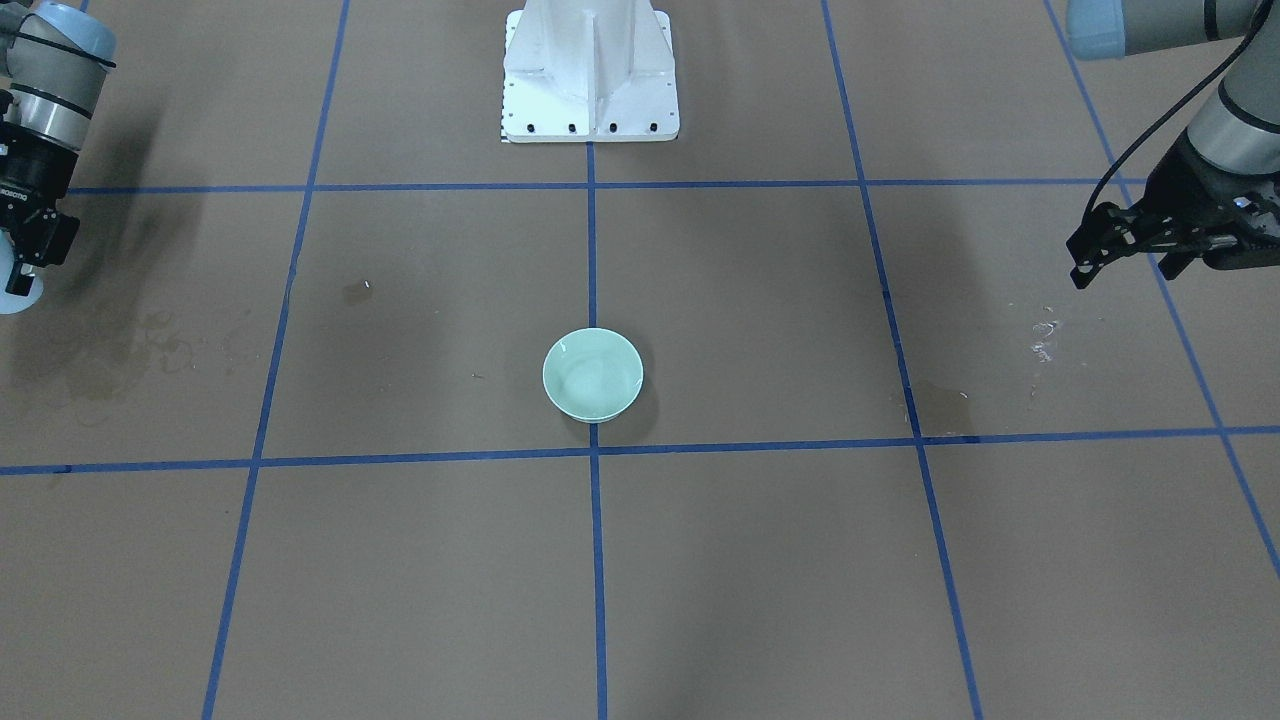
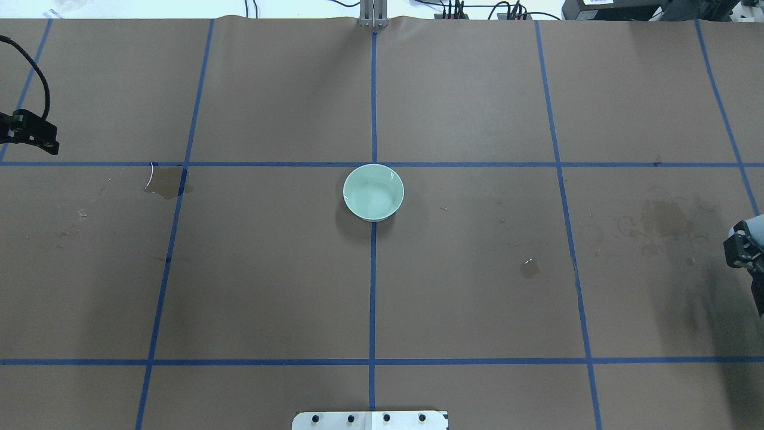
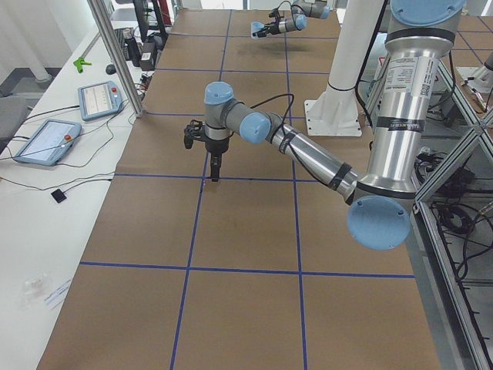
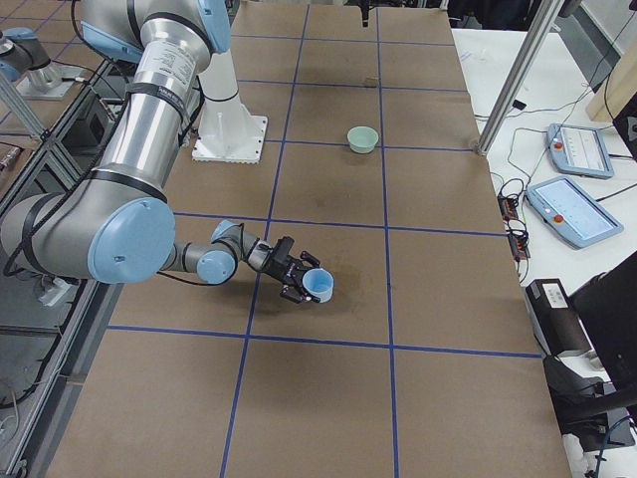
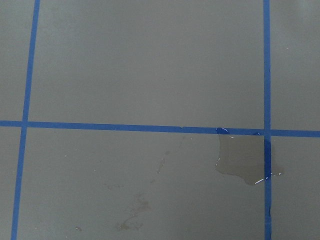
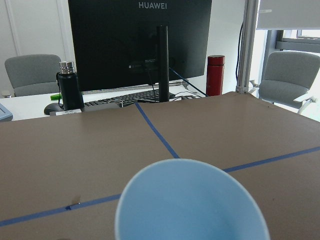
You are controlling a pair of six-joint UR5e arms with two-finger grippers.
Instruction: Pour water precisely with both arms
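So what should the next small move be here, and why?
Probably lower the blue cup in the right gripper to the table, keeping it level, and let it go. The cup is held far off to the side, well apart from the bowl, so nothing poured now could land in it.

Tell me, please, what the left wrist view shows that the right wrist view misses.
Left wrist only: a wet puddle beside a tape crossing. Right wrist only: a light-blue cup close under the lens, a monitor and a red bottle in the background. Both: the brown table cover with blue tape lines.
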